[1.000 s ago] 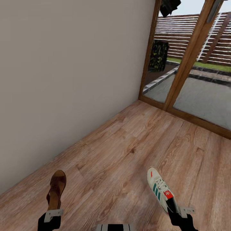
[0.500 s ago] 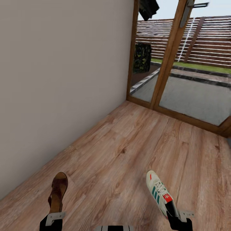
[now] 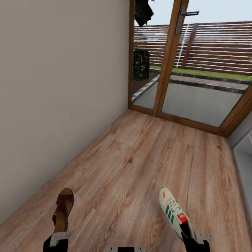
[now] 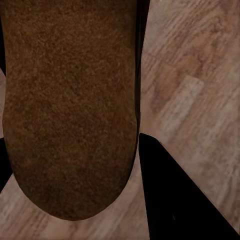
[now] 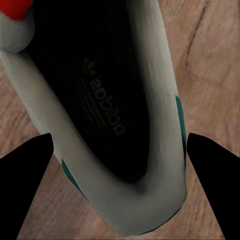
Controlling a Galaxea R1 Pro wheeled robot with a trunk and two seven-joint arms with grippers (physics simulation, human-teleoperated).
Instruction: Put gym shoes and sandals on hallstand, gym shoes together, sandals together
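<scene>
Wood-grain planks of the corridor floor (image 3: 150, 157) ran toward a glazed door (image 3: 182, 70) at the far end, with a plain wall (image 3: 52, 87) along the left and a pale edge of furniture at the far right; whether that was the hallstand could not be told.

One sandal (image 3: 63, 210) hung at the near left, its heel end pinched in the left gripper (image 3: 58, 237) and its toe pointing away. In the left wrist view the sandal's brown surface (image 4: 70, 105) sat between the dark fingers (image 4: 175, 200), so the jaws were narrowed on it. One gym shoe (image 3: 173, 211) sat at the near right, held by the heel in the right gripper (image 3: 196, 238); in the right wrist view its dark opening (image 5: 100, 100) lay between the two fingers (image 5: 25, 185), which closed on the heel collar.

Both shoes seemed to be carried low and level in front, one per arm, probably so the robot could drive to the rack without dropping either. Each grip at the heel left the toe free to slide onto a shelf first.
</scene>
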